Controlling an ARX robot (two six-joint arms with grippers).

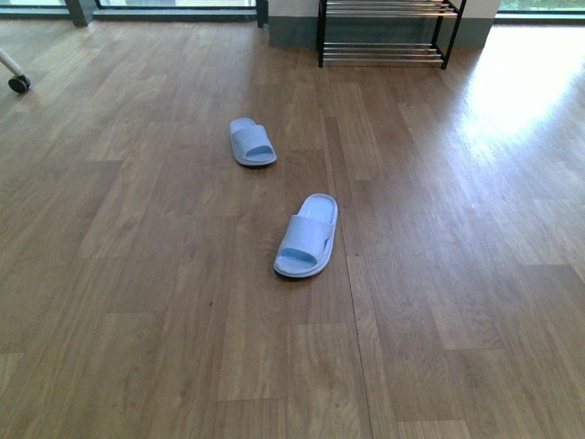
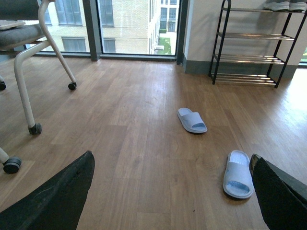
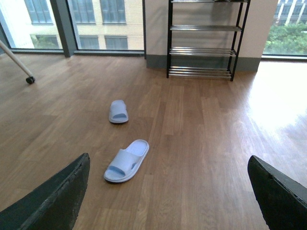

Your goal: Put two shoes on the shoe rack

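Note:
Two pale blue slides lie on the wooden floor. The nearer slide lies mid-floor, the farther slide beyond it to the left. The black-framed shoe rack stands against the far wall. A grey sneaker shows on its top shelf. My left gripper is open above bare floor, the nearer slide just beside one finger. My right gripper is open, well apart from both slides. Neither arm shows in the front view.
A white-legged office chair on castors stands at the left, one castor showing near the windows. Bright sunlight falls on the floor at the right. A grey skirting wall backs the rack.

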